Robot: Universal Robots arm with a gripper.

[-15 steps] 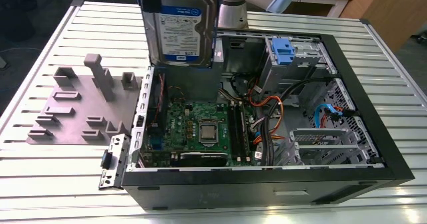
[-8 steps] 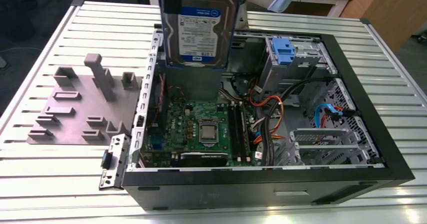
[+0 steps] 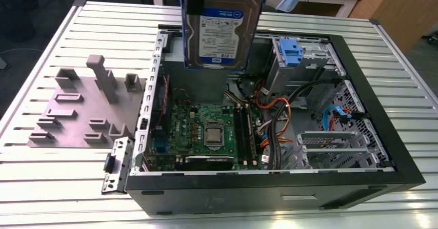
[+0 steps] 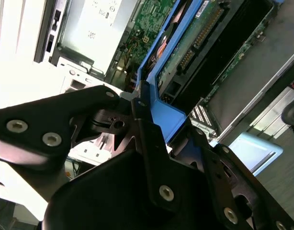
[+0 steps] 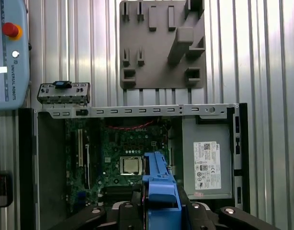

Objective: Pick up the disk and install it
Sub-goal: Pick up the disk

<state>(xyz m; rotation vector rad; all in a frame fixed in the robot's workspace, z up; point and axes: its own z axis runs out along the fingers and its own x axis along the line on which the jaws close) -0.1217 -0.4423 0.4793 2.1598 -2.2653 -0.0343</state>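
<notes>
Disk hangs upright over open case, fingers clamped on its blue rail. Best kept square to drive bay, clear of cables.

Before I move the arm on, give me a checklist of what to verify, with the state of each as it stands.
1. Grip on the disk: ok; the gripper is shut on its blue rails.
2. Disk off the table: ok; it hangs above the open case.
3. Access to the inside: ok; the motherboard lies exposed.
4. Room in the drive cage: cannot tell.
5. Loose cables clear of the cage: cannot tell; orange and black ones loop beside it.
</notes>
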